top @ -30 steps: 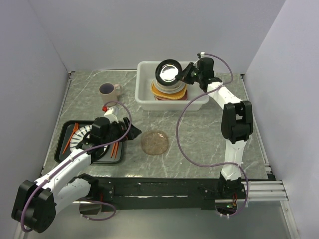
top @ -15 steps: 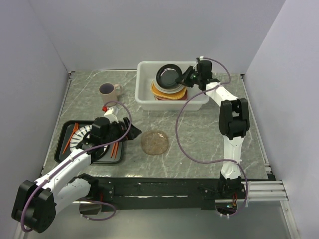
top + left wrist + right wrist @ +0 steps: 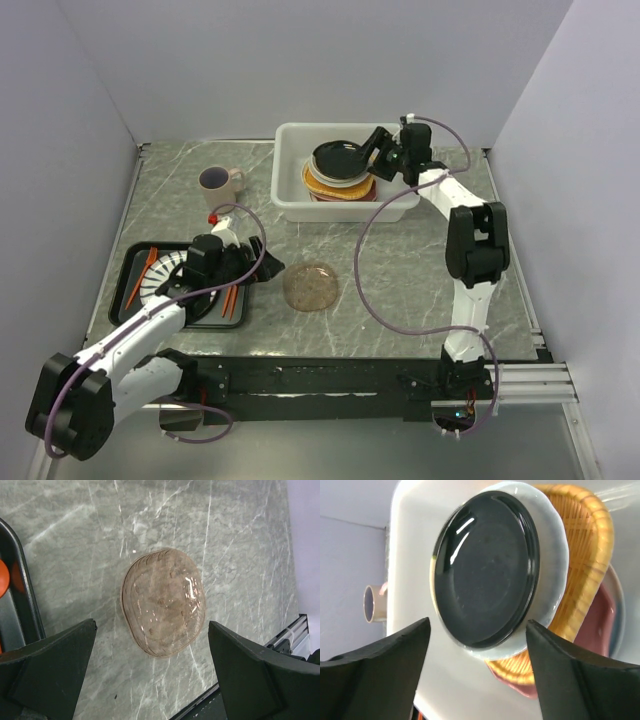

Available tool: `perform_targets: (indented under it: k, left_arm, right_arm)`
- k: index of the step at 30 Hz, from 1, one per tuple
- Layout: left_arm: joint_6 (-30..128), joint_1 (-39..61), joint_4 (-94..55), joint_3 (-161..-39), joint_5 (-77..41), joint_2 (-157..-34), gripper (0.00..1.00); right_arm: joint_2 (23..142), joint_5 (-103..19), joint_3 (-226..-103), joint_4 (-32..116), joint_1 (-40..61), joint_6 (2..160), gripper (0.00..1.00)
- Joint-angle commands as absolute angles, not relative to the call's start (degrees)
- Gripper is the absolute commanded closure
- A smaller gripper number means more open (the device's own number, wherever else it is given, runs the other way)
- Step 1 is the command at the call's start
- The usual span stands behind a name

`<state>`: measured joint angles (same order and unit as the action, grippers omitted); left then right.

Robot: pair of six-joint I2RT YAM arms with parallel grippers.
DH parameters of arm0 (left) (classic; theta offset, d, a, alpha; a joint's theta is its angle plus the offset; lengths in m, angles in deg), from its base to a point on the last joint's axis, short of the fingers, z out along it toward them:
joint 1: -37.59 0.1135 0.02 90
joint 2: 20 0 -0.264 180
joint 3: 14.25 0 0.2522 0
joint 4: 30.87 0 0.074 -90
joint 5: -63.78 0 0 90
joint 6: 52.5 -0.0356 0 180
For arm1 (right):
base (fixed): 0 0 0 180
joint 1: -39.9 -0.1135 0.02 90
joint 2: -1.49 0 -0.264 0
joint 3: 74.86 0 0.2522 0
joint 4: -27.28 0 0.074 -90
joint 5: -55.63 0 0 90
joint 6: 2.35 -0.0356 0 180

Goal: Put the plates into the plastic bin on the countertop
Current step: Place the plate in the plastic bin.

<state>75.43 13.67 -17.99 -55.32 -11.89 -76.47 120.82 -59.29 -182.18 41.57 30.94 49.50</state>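
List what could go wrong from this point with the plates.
1. The dark plate tops an uneven stack in the plastic bin, and the open right pincer is close to its edge. Pulling away could clip it and shift the stack.
2. The translucent brownish plate lies flat on the countertop. The open left pincer may push it along rather than get under its low rim.
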Motion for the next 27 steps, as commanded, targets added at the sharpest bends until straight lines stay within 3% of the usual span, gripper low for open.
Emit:
perform_targets:
  k: [1,6,22,27]
  left_arm:
    - [75.3,13.9,-21.3,-55.1,-10.1,-78.6,0.01]
    - [75.7,13.8,-23.0,-54.7,-8.7,-81.1,0.01]
    - [78.4,13.0,-33.4,-53.5,-3.6,-91.5,0.01]
    - [79.9,12.0,-36.4,-53.2,-4.0,-96.0,0.05]
  right_arm:
    - [109.7,-54.9,-177.8,37.6,31.4,51.7,0.09]
    - [102.0,-52.9,-170.9,33.2,31.3,51.4,0.05]
    - [92.3,-55.5,-163.3,32.5,31.3,51.4,0.05]
    - [86.5,-57.2,-156.8,30.2,31.1,50.5,0.05]
